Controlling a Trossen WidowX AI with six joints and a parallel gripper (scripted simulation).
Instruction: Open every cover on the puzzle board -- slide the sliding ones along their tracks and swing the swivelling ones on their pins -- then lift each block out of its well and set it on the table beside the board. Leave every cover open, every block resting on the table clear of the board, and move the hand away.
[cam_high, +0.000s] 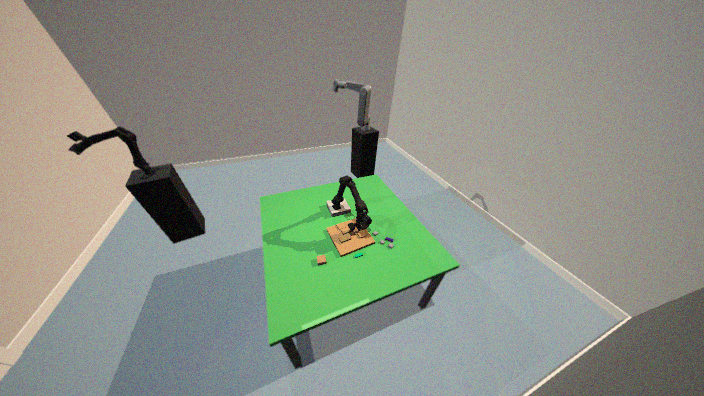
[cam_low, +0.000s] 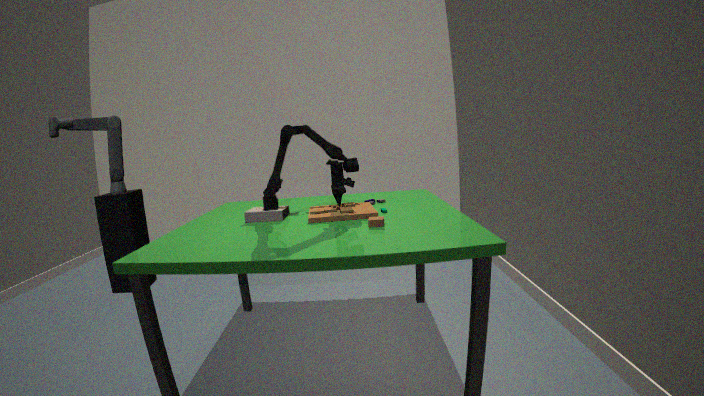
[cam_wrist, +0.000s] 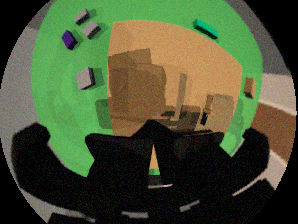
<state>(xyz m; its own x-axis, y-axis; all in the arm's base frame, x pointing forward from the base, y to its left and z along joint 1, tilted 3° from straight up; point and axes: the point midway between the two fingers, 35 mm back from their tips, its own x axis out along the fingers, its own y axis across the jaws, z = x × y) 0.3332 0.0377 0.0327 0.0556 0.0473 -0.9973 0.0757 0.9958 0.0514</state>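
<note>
The wooden puzzle board (cam_high: 344, 249) (cam_low: 320, 218) (cam_wrist: 175, 45) lies flat on the table. Its covers are board-coloured, and dark shadows lie on them; which are open I cannot tell. My gripper (cam_high: 351, 228) (cam_low: 340, 205) (cam_wrist: 153, 127) is shut and empty, pointing down with its tips at or just above the board's top; contact is unclear. A teal block (cam_high: 358, 255) (cam_low: 384, 210) (cam_wrist: 205, 28) and a purple block (cam_high: 389, 239) (cam_low: 370, 201) (cam_wrist: 69, 39) lie on the table off the board. The fingers hide part of the board in the wrist view.
Three grey pieces (cam_high: 391, 246) (cam_wrist: 85, 78) lie near the purple block. An orange-brown block (cam_high: 321, 260) (cam_low: 376, 222) (cam_wrist: 249, 87) stands off another side of the board. The arm's pale base (cam_high: 339, 212) (cam_low: 266, 215) is behind the board. Two other arms stand on black pedestals beyond the table.
</note>
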